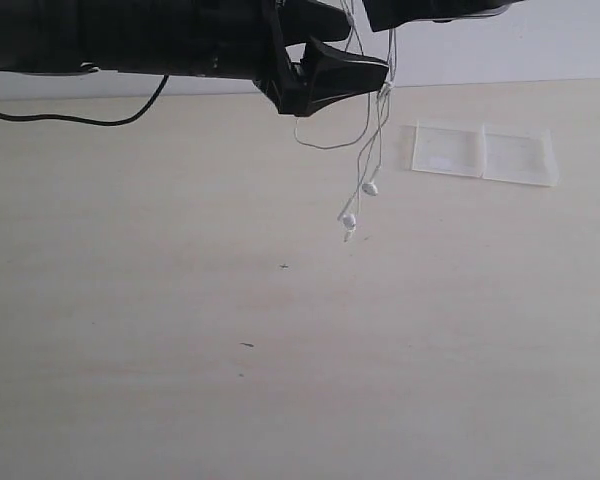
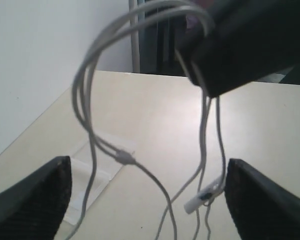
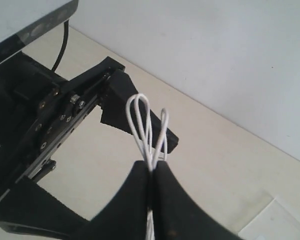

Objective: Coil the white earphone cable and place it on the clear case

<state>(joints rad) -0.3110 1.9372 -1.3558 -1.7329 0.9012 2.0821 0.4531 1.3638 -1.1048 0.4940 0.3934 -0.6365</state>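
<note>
White earphone cable [image 2: 123, 157] is being dangled above the table [image 1: 180, 350], just left of the clear case [image 1: 485, 155] lying far right, its loops being pinched in the right claw [image 3: 152, 167], which is pressed together. The left claw [image 2: 150, 200] is being held spread wide, nothing gripped. For a tidy coil, the hanging strands are probably best being gathered low by the left claw with the pinch left firm. Being counted: one cable, two earbuds [image 1: 370, 187], one two-halved case, two claws.

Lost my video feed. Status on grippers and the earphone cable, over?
Right gripper shut on white earphone cable, earbuds dangling. Left gripper open. Clear case unobstructed.
</note>
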